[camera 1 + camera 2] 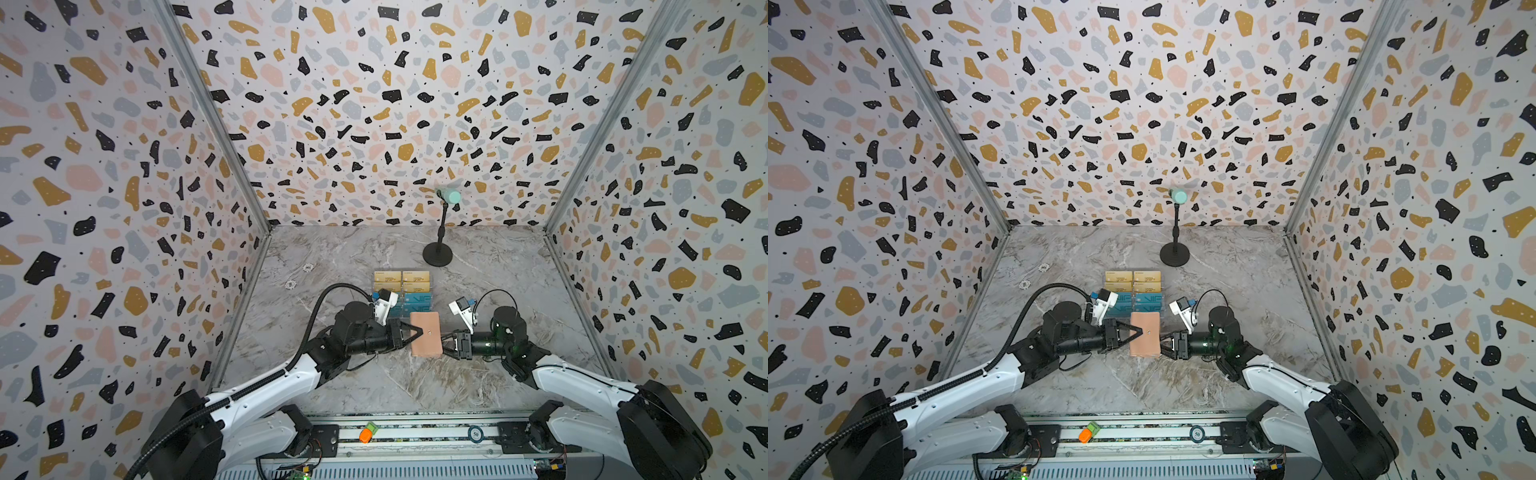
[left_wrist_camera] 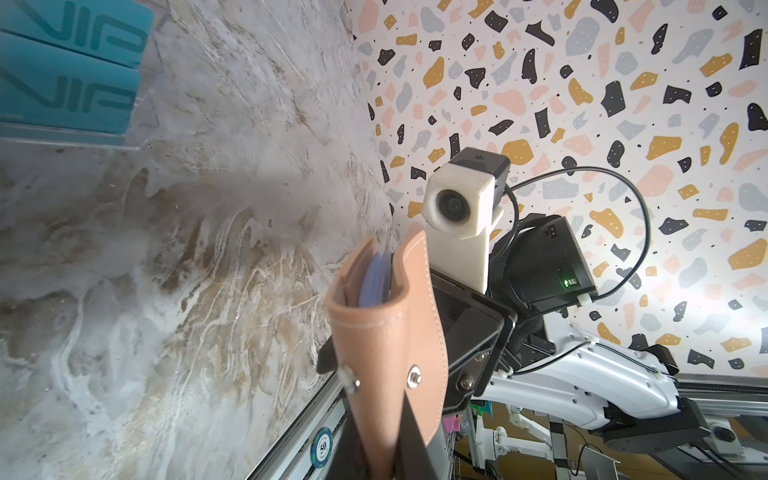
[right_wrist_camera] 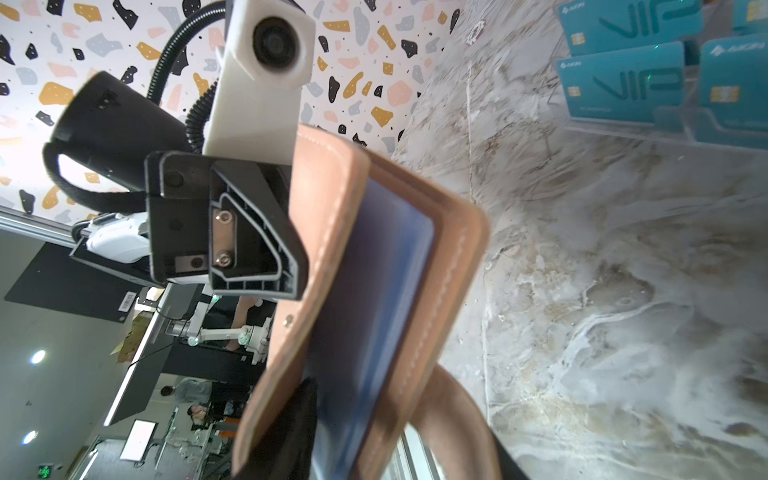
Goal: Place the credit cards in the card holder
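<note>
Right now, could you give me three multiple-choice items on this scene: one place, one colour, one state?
1. Where does the clear acrylic tiered rack stand? A) beyond the salmon-pink leather card holder, toward the back wall; B) on the front rail; C) against the left wall.
2. What colour are the flat plastic cards in its rear rows? A) red; B) gold; C) white.
3. The left arm's fingers are: A) wide open; B) holding a teal card; C) shut on the card holder.
1 A: both top views show it behind the holder. 2 B: gold faces show there. 3 C: they clamp the holder.
</note>
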Motion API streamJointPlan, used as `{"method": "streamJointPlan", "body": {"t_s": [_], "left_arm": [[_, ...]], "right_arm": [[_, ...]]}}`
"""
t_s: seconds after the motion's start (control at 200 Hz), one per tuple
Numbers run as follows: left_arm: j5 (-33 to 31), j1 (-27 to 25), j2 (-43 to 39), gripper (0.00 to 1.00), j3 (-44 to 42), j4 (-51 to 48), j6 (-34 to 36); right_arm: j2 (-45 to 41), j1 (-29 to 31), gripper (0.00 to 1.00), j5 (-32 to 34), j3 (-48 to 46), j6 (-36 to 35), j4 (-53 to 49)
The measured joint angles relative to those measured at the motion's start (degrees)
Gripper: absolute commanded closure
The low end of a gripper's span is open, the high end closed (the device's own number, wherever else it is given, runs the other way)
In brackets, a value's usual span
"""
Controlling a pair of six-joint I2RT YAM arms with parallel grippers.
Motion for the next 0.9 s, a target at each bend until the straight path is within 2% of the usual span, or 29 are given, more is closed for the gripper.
{"method": "streamJointPlan", "body": {"t_s": [0.075,0.275,0.345,0.41,0.496,0.546,0.641,0.901], "left_arm": [[0.1,0.1,0.0,1.00,-0.5,1.0,-0.4],[0.1,0.2,0.0,1.00,-0.6,2.1,-1.0],[0.1,0.2,0.0,0.91,-0.6,2.3,-1.0],[0.1,0.3,0.0,0.76,-0.6,2.2,-0.9],[-0.2,0.7,-0.1,0.62,0.0,0.0,-0.3],[-1.0,1.1,-0.5,0.55,1.1,-3.5,0.5],[-4.3,1.8,-1.6,0.47,5.1,-11.6,2.8],[-19.5,1.4,1.9,0.49,28.3,-38.0,11.0]], "right_arm": [[0.0,-0.3,0.73,-0.9,-0.7,1.5,2.3],[-0.3,-0.6,0.91,-1.6,-1.0,3.7,5.3],[-0.4,-0.7,0.94,-1.6,-1.0,4.1,5.9],[-0.4,-0.7,0.96,-1.6,-1.1,4.3,6.2],[-0.5,-0.9,0.97,-1.8,-1.5,4.3,6.7],[-0.5,-1.1,0.97,-1.8,-1.7,4.3,6.9],[-0.5,-1.3,0.99,-1.9,-2.0,4.2,7.1],[3.0,-1.4,1.00,-2.4,-2.0,4.1,9.4]]}}
